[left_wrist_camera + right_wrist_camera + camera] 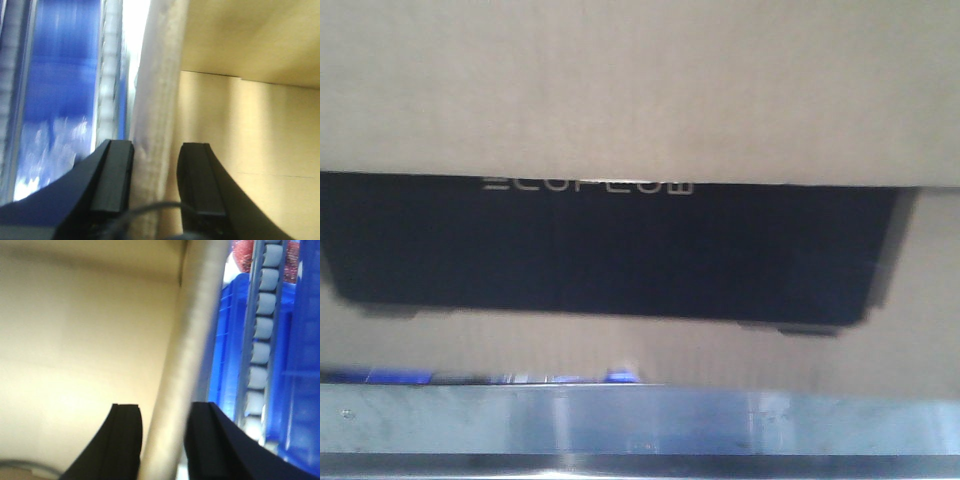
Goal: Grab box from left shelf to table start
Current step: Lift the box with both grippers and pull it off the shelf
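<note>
A: Left gripper (157,150)?
B: Clamped on the box's (155,90) left wall; a blue bin (60,90) lies left of the box.
A: And the box itself?
B: Just above the shelf rail (640,425), black panel (610,250) facing out.
A: Right gripper (164,407)?
B: Pinching the right wall; rollers (262,330) and another bin (302,365) right of it.
</note>
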You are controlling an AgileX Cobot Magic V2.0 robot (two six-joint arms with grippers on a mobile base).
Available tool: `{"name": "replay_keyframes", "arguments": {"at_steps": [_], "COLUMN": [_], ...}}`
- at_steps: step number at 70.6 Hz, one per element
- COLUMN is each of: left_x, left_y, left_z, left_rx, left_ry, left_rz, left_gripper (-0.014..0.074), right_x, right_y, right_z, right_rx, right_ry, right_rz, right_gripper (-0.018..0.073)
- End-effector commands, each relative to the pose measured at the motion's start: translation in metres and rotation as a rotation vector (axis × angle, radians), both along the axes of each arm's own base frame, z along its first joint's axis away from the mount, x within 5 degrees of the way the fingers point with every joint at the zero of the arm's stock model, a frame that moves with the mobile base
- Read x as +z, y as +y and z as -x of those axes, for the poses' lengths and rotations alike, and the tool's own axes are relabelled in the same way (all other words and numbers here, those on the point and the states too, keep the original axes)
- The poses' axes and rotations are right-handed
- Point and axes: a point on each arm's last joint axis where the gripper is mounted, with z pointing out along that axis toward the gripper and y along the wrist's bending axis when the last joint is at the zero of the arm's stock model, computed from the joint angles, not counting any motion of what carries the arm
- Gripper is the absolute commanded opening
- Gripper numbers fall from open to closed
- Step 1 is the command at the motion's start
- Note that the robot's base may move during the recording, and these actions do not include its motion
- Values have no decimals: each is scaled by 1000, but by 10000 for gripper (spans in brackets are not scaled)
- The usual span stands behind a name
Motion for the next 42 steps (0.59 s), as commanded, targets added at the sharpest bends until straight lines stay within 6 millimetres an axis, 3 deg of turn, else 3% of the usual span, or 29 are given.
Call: {"name": "replay_keyframes", "arguments": {"at_steps": [1, 12, 21, 31, 42], "left_x": [31, 40, 43, 27, 8], "left_y": [-8, -2, 2, 6, 10], "left_z": [27, 43, 57, 73, 89], "left_rx": [-111, -66, -55, -37, -28], "left_ry": [-102, -126, -143, -131, -151], "left_rz": [92, 134, 139, 154, 191], "left_gripper": [-97, -97, -97, -97, -97], "right_x": [32, 35, 38, 41, 27], "right_y": [4, 23, 26, 21, 16], "right_z": [0, 11, 20, 39, 60], "right_rx": [8, 102, 101, 98, 98], "right_ry": [-233, -235, -247, -281, -276], "right_rz": [-21, -30, -40, -47, -47], "right_gripper": [57, 57, 57, 57, 57]}}
